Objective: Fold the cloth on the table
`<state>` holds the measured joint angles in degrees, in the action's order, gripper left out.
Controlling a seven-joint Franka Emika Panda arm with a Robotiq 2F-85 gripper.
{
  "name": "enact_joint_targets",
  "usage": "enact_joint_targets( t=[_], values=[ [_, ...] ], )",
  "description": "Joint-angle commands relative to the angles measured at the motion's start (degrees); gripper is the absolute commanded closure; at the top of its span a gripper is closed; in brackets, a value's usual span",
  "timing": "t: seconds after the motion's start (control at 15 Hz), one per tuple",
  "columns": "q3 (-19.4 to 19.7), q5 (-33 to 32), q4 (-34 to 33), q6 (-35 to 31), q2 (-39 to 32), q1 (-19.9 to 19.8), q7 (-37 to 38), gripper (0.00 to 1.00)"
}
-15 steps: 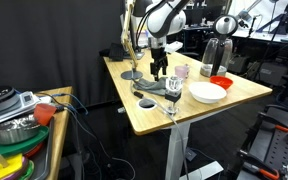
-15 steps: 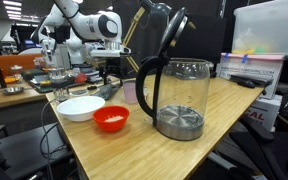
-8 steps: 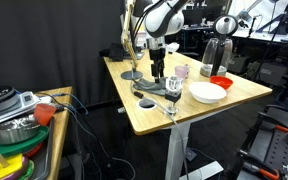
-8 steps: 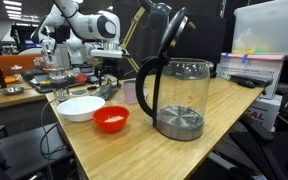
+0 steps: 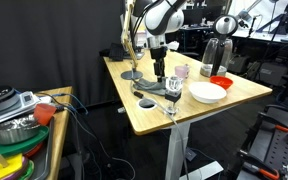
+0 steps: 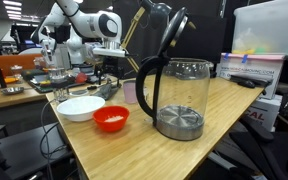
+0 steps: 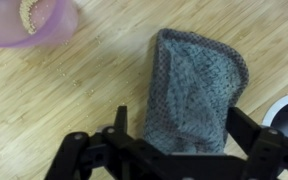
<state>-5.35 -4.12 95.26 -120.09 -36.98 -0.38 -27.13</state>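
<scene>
On the rectangular desk with the light wood top (image 5: 149, 118), the small grey knitted cloth (image 5: 156, 87) is seen lying flat, roughly in the middle of the surface. Directly above it the black end effector (image 5: 159, 72) of the white robot arm is held, pointing straight down. From the wrist view the end effector (image 7: 179, 128) is shown released – its two dark fingers (image 7: 117, 125) are spread wide, one to each side of the cloth (image 7: 196, 85), and nothing is gripped between them. Whether the fingertips touch the fabric cannot be told. A diagonal crease is visible across the cloth's knitted surface.

Just beyond the cloth a translucent pink plastic cup (image 5: 181, 71) is placed, also caught in a corner of the wrist view (image 7: 29, 22). A round white bowl (image 5: 207, 92) and a smaller red bowl (image 5: 220, 81) are set beside each other near the cloth – both appear in both exterior views. A small round cable hole with a white rim is found in the wood near the cloth. A tall glass kettle with a black handle (image 6: 179, 95) stands well apart from the cloth.
</scene>
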Motion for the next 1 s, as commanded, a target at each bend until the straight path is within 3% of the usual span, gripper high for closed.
enact_joint_targets(
  t=[0.0,0.07,0.33,0.67,0.93],
  values=[
    [-1.4,0.93,-1.93,2.66,-1.11,-1.21,-2.35,0.0],
    [-1.53,1.01,-2.06,2.8,-1.21,-1.2,-2.5,0.17],
    [-1.73,1.06,-2.79,3.15,-1.77,-1.2,-2.71,0.46],
    [-1.81,1.15,-3.19,3.7,-1.91,-1.2,-2.75,0.53],
    [-1.94,1.22,-3.39,3.92,-1.88,-1.19,-2.87,0.53]
  ],
)
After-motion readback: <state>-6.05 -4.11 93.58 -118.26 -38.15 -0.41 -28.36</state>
